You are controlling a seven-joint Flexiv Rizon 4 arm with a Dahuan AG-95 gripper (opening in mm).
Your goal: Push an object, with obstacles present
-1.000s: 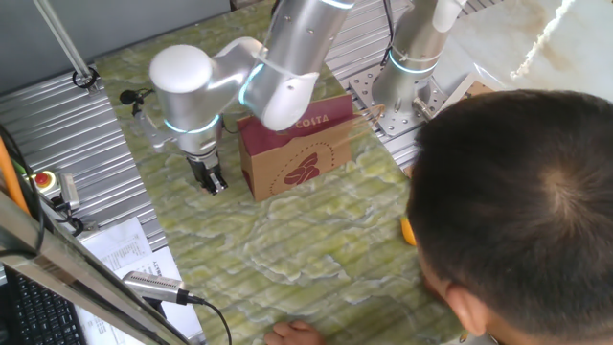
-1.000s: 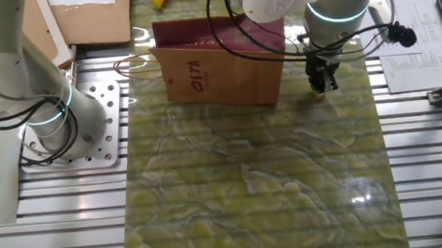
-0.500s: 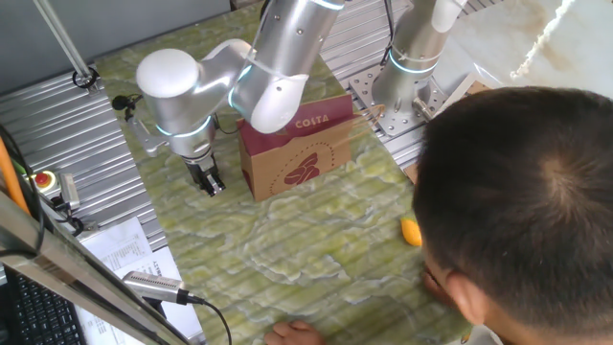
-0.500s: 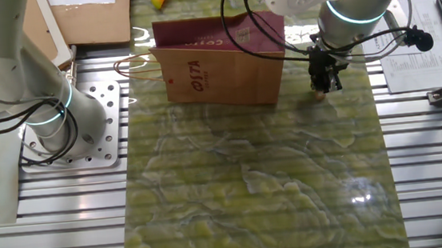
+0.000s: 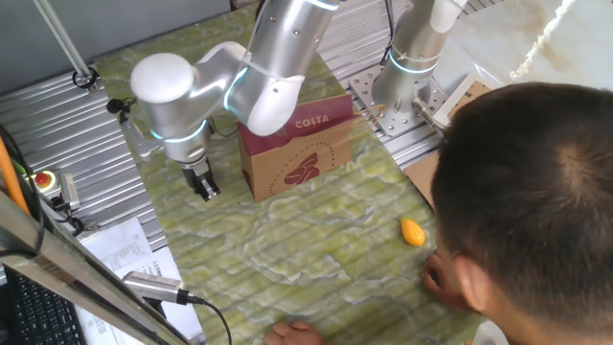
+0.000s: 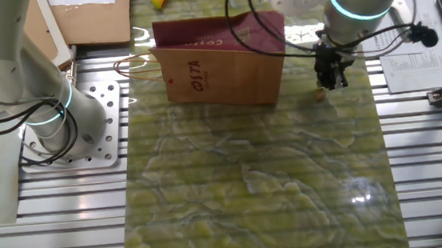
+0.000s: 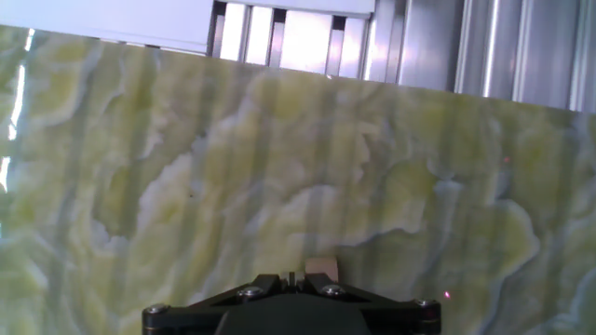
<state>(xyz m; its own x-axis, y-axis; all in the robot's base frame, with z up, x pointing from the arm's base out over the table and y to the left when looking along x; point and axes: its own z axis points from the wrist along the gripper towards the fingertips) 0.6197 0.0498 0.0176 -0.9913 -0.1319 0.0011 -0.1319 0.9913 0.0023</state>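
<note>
The paper bag (image 6: 219, 60) stands open-topped, contents unseen; the cube (image 6: 320, 93) lies beside the gripper (image 6: 334, 82); fingers pressed together.

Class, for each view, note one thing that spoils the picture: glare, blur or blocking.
One fixed view: a blurred head blocks the right. The other fixed view: glare on the mat. Hand view: the end effector partly hides the tan cube.

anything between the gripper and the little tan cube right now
Nothing. In the other fixed view the cube sits just below the gripper, with no gap visible; the hand view shows it at the fingertips.
</note>
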